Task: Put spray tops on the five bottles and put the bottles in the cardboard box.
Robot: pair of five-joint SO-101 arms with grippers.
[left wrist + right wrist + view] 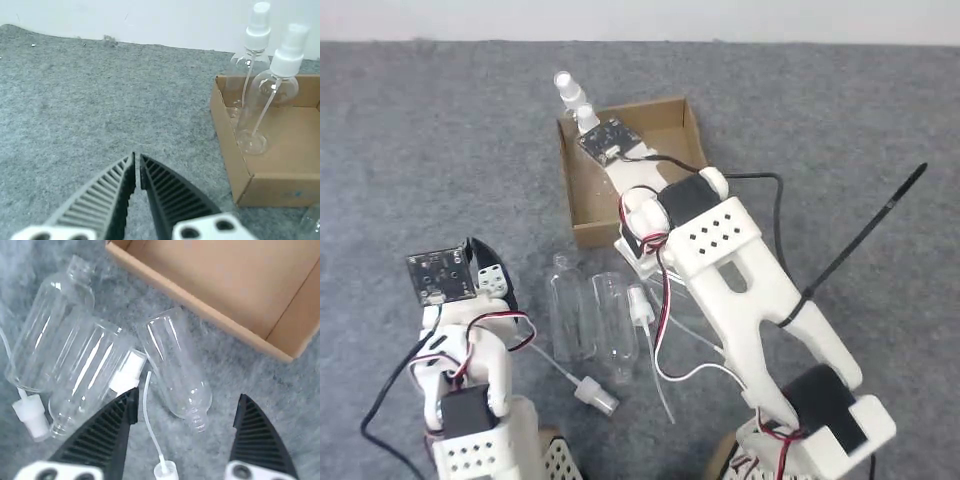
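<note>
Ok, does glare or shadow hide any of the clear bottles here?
High view: even light, soft shadows, loose bottles faint against the grey mat. Right wrist view: bright streaks along their walls, outlines readable. Left wrist view: white spray tops of the capped bottles nearly merge with the pale wall.

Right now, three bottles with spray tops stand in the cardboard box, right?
No, two, not three. The left wrist view shows just a nearer bottle and a farther bottle, both with spray tops, standing in the cardboard box.
</note>
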